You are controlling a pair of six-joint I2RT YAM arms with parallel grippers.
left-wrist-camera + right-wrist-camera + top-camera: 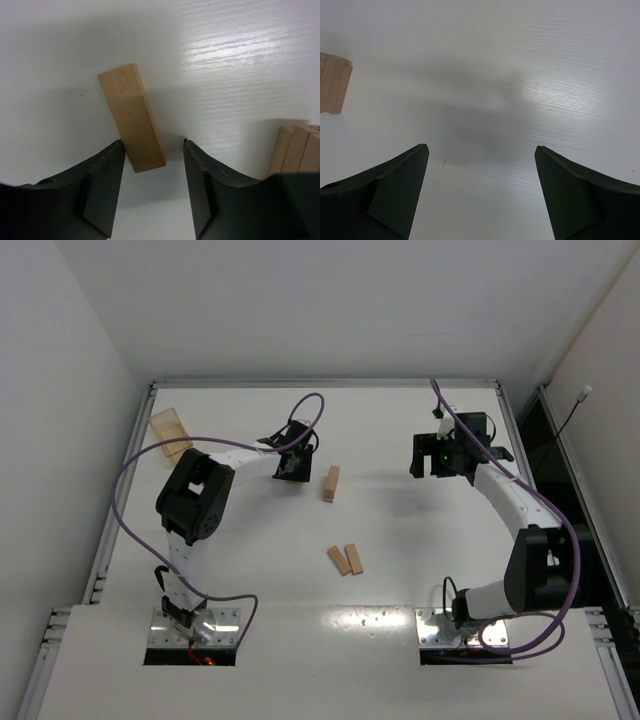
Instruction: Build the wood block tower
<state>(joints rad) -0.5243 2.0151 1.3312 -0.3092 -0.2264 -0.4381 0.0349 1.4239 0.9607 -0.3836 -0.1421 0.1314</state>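
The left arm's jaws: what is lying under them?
From above, the left gripper covers that spot. Its wrist camera shows one wood block lying flat on the white table, one end between the open jaws. Whether they touch it is unclear.

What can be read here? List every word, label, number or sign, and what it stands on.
No readable text in any view.
The wood block by the left claw is plain; the amber box and the table bear no lettering.
Any label on the left arm or right arm is too small to read.
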